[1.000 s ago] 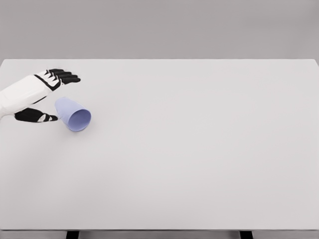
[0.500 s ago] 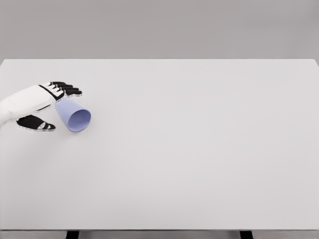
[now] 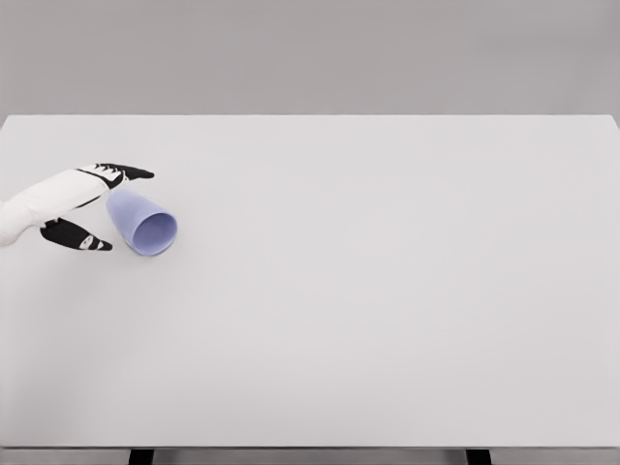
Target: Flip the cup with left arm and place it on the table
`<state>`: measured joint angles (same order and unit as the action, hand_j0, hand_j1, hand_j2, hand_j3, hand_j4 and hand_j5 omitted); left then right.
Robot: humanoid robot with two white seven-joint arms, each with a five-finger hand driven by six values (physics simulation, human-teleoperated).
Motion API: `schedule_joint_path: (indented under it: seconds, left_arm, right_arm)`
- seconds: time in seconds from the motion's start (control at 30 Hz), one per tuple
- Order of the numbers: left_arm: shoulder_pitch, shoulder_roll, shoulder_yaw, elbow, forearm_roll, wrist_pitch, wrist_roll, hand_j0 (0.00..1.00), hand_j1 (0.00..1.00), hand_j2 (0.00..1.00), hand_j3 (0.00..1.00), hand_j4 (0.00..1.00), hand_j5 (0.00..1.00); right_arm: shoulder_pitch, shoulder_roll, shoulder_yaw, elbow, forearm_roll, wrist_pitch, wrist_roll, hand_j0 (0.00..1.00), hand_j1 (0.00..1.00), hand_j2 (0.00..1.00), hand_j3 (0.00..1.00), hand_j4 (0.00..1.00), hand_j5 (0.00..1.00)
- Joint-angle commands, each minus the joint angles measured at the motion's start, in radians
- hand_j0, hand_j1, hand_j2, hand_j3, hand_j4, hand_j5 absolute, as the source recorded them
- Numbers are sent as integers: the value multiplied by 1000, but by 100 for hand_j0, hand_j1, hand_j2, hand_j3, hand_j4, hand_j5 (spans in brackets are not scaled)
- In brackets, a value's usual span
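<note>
Head view: one cup [image 3: 142,222] lies sideways beside one unclenched left hand [image 3: 89,205].

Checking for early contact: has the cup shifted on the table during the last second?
No. The cup lies on its side at the same spot relative to the table's left edge; only the left hand closed in.

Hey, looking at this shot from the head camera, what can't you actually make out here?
- Whether the left hand touches the cup: its fingers are open around the closed end, but contact is too small to tell.
- The cup's closed base, which faces away toward the hand.
- The left arm past the wrist, cut off by the left edge.
- The right arm: not in view.
- The table legs, cut off at the bottom edge.
</note>
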<state>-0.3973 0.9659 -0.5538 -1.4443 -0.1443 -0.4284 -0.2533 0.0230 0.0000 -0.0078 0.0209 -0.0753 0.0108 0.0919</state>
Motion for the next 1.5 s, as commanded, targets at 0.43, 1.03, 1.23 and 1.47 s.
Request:
schedule_joint_path:
  seconds: [0.43,1.03,1.23,1.47]
  left_arm:
    - [-81,-1,-84,44,-120,-3,-9,100,100,100,100,100,100]
    - [-97,-16,-87,50,-187,2,-9,100,100,100,100,100,100]
    - [-110,-33,-103,61,-207,2,-9,100,100,100,100,100,100]
    - [-112,-44,-103,67,-212,2,-9,100,100,100,100,100,100]
  right_arm:
    - [0,0,0,1,0,0,0,100,100,100,100,100,100]
    - [0,0,0,-1,0,0,0,100,100,100,100,100,100]
    - [0,0,0,1,0,0,0,100,100,100,100,100,100]
    - [0,0,0,1,0,0,0,100,100,100,100,100,100]
